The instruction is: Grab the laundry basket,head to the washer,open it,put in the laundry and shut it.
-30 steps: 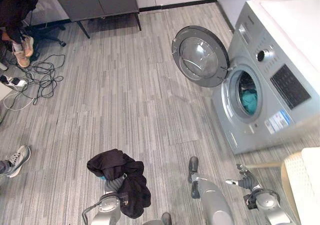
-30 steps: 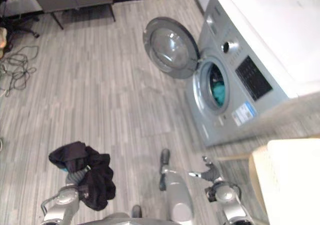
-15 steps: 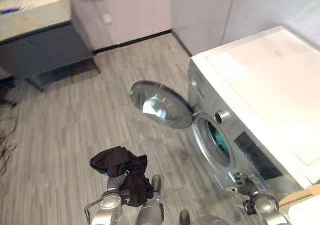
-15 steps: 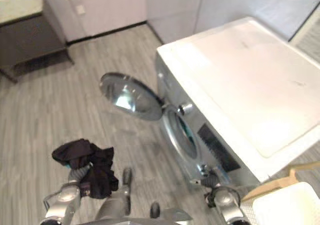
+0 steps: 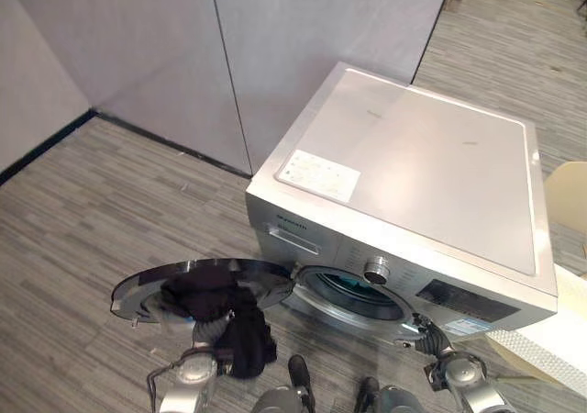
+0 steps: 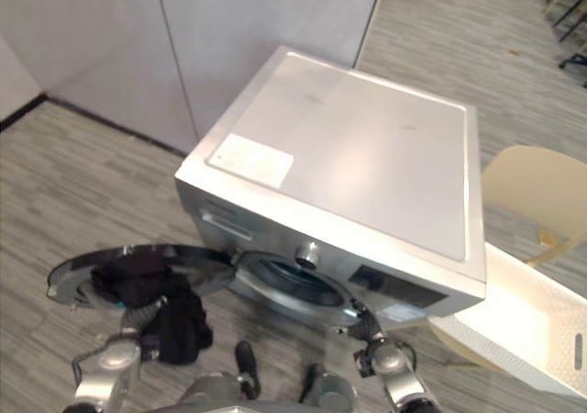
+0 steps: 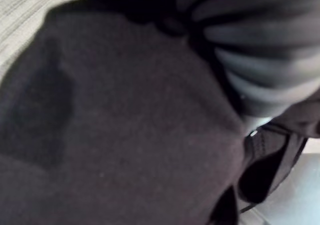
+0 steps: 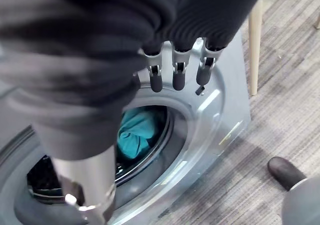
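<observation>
one black garment (image 5: 225, 314): bunched and draped over your left hand (image 5: 209, 332), low and to the robot's left, in front of the open washer door (image 5: 197, 280). in the left wrist view the black cloth (image 7: 115, 135) covers nearly everything beside the ribbed cover; you cannot tell how the fingers under it are set.

one teal garment (image 8: 135, 132): already inside the drum, seen through the round opening in the right wrist view, with some dark cloth (image 8: 42, 177) lower in the drum.

one washer (image 5: 413, 165): silver, front-loading, flat top with one white label (image 5: 321, 174) near its front left corner, one round knob (image 5: 377, 270) above the porthole, one dark panel (image 5: 457, 298) beside the knob. its door stands swung fully out toward the robot's left, seen nearly edge-on.

your right hand (image 5: 424, 332): held low just in front of the washer's lower right front corner, fingers (image 8: 175, 75) straight in a row and relaxed, holding nothing, pointed at the porthole rim (image 8: 200, 115).

one pale yellow chair (image 6: 537, 193): to the right of the washer, close beside it. one white perforated basket (image 6: 532, 326): at the lower right, near your right arm. grey partition panels (image 5: 275, 37) behind the washer.
</observation>
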Robot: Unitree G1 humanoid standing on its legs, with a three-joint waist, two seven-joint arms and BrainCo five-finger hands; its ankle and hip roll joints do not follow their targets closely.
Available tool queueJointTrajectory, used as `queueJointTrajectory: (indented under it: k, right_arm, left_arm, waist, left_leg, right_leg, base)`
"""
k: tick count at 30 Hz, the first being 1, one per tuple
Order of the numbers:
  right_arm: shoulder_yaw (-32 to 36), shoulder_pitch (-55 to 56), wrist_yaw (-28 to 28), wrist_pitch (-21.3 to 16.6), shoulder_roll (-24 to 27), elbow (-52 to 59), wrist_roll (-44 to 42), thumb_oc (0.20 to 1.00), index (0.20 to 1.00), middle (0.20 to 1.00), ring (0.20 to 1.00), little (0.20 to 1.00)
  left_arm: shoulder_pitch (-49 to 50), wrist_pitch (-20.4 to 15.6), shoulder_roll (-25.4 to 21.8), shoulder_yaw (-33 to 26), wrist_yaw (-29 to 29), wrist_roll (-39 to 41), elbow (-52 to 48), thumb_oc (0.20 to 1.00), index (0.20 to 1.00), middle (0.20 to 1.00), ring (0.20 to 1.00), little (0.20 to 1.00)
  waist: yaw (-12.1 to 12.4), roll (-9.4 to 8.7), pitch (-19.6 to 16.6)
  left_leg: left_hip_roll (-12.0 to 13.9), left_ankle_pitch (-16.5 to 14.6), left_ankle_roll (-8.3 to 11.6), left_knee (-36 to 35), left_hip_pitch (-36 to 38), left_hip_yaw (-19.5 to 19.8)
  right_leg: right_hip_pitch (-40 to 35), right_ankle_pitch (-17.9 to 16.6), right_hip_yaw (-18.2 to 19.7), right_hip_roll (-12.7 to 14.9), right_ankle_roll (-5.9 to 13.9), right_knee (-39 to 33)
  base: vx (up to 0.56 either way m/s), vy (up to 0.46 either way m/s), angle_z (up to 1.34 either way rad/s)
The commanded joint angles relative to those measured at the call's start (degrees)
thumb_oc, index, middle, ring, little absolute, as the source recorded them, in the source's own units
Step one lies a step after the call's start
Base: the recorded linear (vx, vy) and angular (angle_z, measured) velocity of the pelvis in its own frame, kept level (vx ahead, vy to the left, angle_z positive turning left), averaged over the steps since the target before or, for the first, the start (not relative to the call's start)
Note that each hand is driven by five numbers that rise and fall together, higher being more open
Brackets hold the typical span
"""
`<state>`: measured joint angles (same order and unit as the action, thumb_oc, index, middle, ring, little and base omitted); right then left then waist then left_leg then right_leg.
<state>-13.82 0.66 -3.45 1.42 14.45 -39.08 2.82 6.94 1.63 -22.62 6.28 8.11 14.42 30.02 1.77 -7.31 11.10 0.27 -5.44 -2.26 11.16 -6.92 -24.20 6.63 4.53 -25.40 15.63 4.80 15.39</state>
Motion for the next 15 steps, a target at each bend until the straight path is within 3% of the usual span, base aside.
queueJointTrajectory:
  k: [1, 5, 6, 7, 8, 9, 10, 12, 14, 15]
  right_arm:
    - [2.5, -2.2, -0.7, -1.9, 5.1, -1.1, 1.1, 1.000, 1.000, 1.000, 1.000, 1.000]
    - [3.3, -1.2, -1.4, -1.7, 6.1, -1.5, 0.0, 1.000, 1.000, 1.000, 1.000, 1.000]
    - [3.0, -1.2, -2.0, -1.5, 6.8, -1.7, -0.3, 1.000, 1.000, 1.000, 1.000, 1.000]
    - [3.1, -1.3, -2.0, -1.5, 6.8, -1.7, -0.3, 1.000, 1.000, 1.000, 1.000, 1.000]
    - [2.9, -1.6, -2.1, -1.4, 7.1, -2.7, -0.4, 1.000, 1.000, 1.000, 1.000, 1.000]
    - [2.9, -1.6, -2.1, -1.4, 7.1, -2.7, -0.4, 1.000, 1.000, 1.000, 1.000, 1.000]
    - [2.8, -2.1, -2.5, -1.4, 7.4, -3.0, -0.5, 1.000, 1.000, 1.000, 1.000, 1.000]
    - [2.5, -2.7, -2.7, -1.6, 7.4, -3.5, -0.3, 1.000, 1.000, 1.000, 1.000, 1.000]
    - [2.3, -4.3, -3.5, -1.6, 7.0, -3.7, -1.4, 1.000, 1.000, 1.000, 1.000, 1.000]
    - [2.3, -4.4, -3.5, -1.6, 7.0, -3.7, -1.4, 1.000, 1.000, 1.000, 1.000, 1.000]
  left_arm:
    - [-3.8, -2.7, -0.6, 0.0, -0.6, -4.4, -2.3, 0.200, 0.200, 0.200, 0.200, 0.200]
    - [-4.6, -2.6, -0.3, 1.4, -1.6, -4.8, -2.9, 0.200, 0.200, 0.200, 0.200, 0.200]
    - [-5.3, -2.7, 0.2, 2.5, -1.1, -4.5, -3.0, 0.200, 0.200, 0.200, 0.200, 0.200]
    - [-5.4, -2.7, 0.2, 2.5, -1.1, -4.5, -3.0, 0.200, 0.200, 0.200, 0.200, 0.200]
    - [-5.9, -2.7, 0.9, 3.2, -0.9, -4.1, -3.0, 0.200, 0.200, 0.200, 0.200, 0.200]
    - [-5.9, -2.7, 0.9, 3.2, -0.9, -4.1, -2.9, 0.200, 0.200, 0.200, 0.200, 0.200]
    - [-6.3, -2.8, 1.0, 3.6, -0.7, -4.1, -3.1, 0.200, 0.200, 0.200, 0.200, 0.200]
    - [-6.9, -2.9, 1.0, 4.6, -0.5, -4.0, -3.2, 0.200, 0.200, 0.200, 0.200, 0.200]
    - [-9.0, -3.0, 0.5, 6.9, -0.4, -4.0, -3.6, 0.200, 0.200, 0.200, 0.200, 0.200]
    - [-9.1, -3.1, 0.5, 6.9, -0.4, -4.0, -3.5, 0.200, 0.200, 0.200, 0.200, 0.200]
  waist:
    - [-1.6, 2.88, -0.9]
    - [-2.5, 2.33, 0.3]
    - [-1.7, 2.81, 1.7]
    - [-1.7, 2.77, 1.6]
    - [-1.1, 3.07, 1.9]
    - [-1.1, 3.01, 1.8]
    - [-0.5, 3.25, 2.1]
    - [-1.1, 3.11, 2.6]
    - [-3.1, 3.15, 4.2]
    - [-2.9, 3.12, 4.1]
  left_leg:
    - [5.7, 6.9, 5.48, -7.0, 6.2, 3.4]
    - [8.7, 7.2, 7.02, 0.4, 3.9, 3.9]
    - [7.4, 7.5, 7.27, 2.9, 2.1, 10.7]
    - [7.3, 7.8, 7.22, 2.7, 1.9, 10.8]
    - [4.7, 5.6, 7.08, 1.3, 0.7, 17.0]
    - [4.6, 5.9, 7.02, 1.1, 0.6, 17.0]
    - [2.6, 5.2, 6.90, -0.6, -0.4, 21.1]
    - [2.4, 4.7, 6.44, -0.3, -0.7, 22.2]
    - [2.2, 3.8, 4.76, -0.7, -2.1, 20.1]
    - [2.2, 3.7, 4.72, -0.5, -2.3, 19.9]
  right_leg:
    - [-3.0, -4.6, 7.9, -7.8, 1.75, -6.5]
    - [-4.1, -5.1, 8.3, -9.3, 0.11, -9.4]
    - [-4.5, -4.2, 10.4, -10.3, -0.59, -9.7]
    - [-4.3, -4.5, 10.3, -10.3, -0.62, -9.8]
    - [-4.4, -3.9, 12.7, -10.9, -0.38, -10.0]
    - [-4.2, -4.2, 12.7, -10.8, -0.37, -10.2]
    - [-3.8, -4.3, 14.6, -11.3, -0.01, -9.9]
    - [-1.7, -4.6, 17.0, -11.6, 0.31, -8.7]
    - [4.1, -5.9, 19.4, -11.2, 0.93, -5.7]
    - [4.4, -5.8, 19.7, -11.2, 0.95, -5.5]
  base:
    - [0.02, -0.125, -0.37]
    - [0.01, -0.113, 0.26]
    - [-0.03, 0.031, -0.14]
    - [-0.02, 0.046, -0.14]
    - [-0.01, 0.013, -0.81]
    - [0.03, 0.026, -0.86]
    - [0.02, 0.030, -1.16]
    - [-0.05, 0.050, -0.64]
    - [-0.26, 0.138, -0.97]
    - [-0.32, 0.148, -0.79]
